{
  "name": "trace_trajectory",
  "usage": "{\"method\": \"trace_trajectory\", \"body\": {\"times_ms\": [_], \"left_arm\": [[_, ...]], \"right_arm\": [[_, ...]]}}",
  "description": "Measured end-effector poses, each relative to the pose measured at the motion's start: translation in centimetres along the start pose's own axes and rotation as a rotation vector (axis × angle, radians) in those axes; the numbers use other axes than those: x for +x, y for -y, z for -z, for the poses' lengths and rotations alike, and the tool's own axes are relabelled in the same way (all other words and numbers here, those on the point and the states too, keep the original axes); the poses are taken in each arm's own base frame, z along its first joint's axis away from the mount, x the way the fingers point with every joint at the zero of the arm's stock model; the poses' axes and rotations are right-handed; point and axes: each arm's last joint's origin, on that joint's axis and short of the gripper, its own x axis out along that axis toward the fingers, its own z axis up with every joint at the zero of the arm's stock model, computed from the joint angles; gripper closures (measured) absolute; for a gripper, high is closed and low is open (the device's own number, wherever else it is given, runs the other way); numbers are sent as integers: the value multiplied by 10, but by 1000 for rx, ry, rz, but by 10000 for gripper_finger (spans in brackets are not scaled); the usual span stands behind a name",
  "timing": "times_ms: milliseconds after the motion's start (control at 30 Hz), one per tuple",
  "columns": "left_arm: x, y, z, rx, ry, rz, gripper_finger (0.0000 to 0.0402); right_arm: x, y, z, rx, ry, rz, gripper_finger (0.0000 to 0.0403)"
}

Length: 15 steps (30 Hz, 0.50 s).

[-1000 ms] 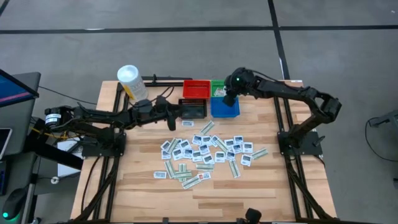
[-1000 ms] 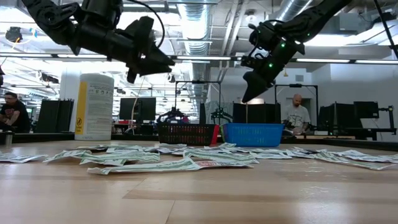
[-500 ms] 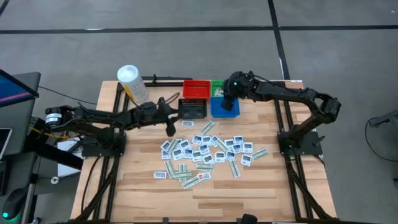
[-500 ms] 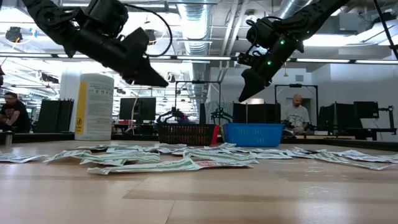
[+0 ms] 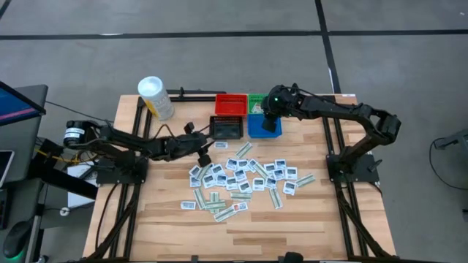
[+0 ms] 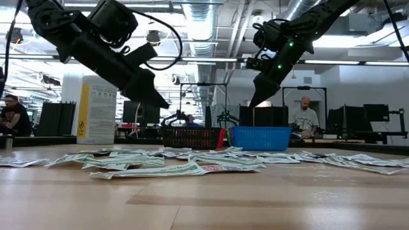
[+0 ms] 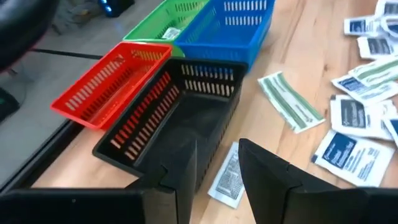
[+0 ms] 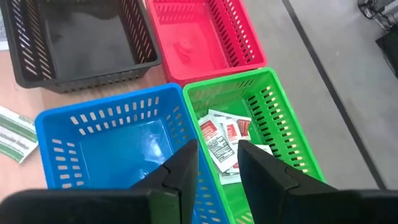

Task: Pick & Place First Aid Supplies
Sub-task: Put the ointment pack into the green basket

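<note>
The first aid supplies, small white square packets and pale green strips (image 5: pixel 245 179), lie flat and scattered on the wooden table's middle. One white packet (image 7: pixel 227 180) lies beside the black bin (image 7: pixel 180 118). My left gripper (image 7: pixel 217 152) hangs open just above that packet, slanting down, with nothing between its fingers; in the high view it (image 5: pixel 206 152) is left of the pile. My right gripper (image 8: pixel 217 149) hovers open and empty over the wall between the blue bin (image 8: pixel 118 143) and the green bin (image 8: pixel 273 118). A few packets (image 8: pixel 224 140) lie in the green bin.
Red (image 5: pixel 230 104), green (image 5: pixel 256 102), black (image 5: pixel 227 128) and blue (image 5: pixel 263 126) bins stand together at the table's far middle. A white tub with a yellow label (image 5: pixel 155 97) stands at the far left. Bare wood lies along the near edge (image 5: pixel 241 234). People sit in the room behind.
My left gripper has sunk and drawn back from the black bin toward the table's near edge and the packets, rolling about its own line as it went. Its fingers stay apart. The packets have not moved.
</note>
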Motion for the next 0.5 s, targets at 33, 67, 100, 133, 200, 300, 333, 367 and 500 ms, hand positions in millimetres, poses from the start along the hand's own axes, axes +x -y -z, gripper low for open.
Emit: {"method": "trace_trajectory", "body": {"times_ms": [33, 67, 100, 133, 200, 300, 333, 367, 500], "left_arm": [[0, 3, 1, 7, -5, 6, 280], [1, 6, 3, 7, -10, 14, 280], [1, 8, 4, -5, -16, 21, 280], [2, 11, 6, -29, -23, 27, 280], [3, 14, 9, -102, -38, 33, 280], [8, 19, 14, -223, -64, 25, 280], [10, 20, 17, -261, -75, 18, 280], [12, 21, 19, -301, -81, 14, 280], [22, 28, 25, -522, -69, 6, 280]], "right_arm": [[0, 0, 0, -6, 0, 0, 296], [0, 0, 0, -12, 0, 0, 296], [0, 0, 0, -22, 0, 0, 296], [0, 0, 0, -33, 0, 0, 296], [0, 0, 0, -54, 0, 0, 295], [0, 0, -1, -75, 8, 3, 295], [0, 0, -1, -76, 13, 5, 295], [0, 1, -2, -77, 19, 8, 295], [0, 1, -2, -102, 25, 10, 295]]}}
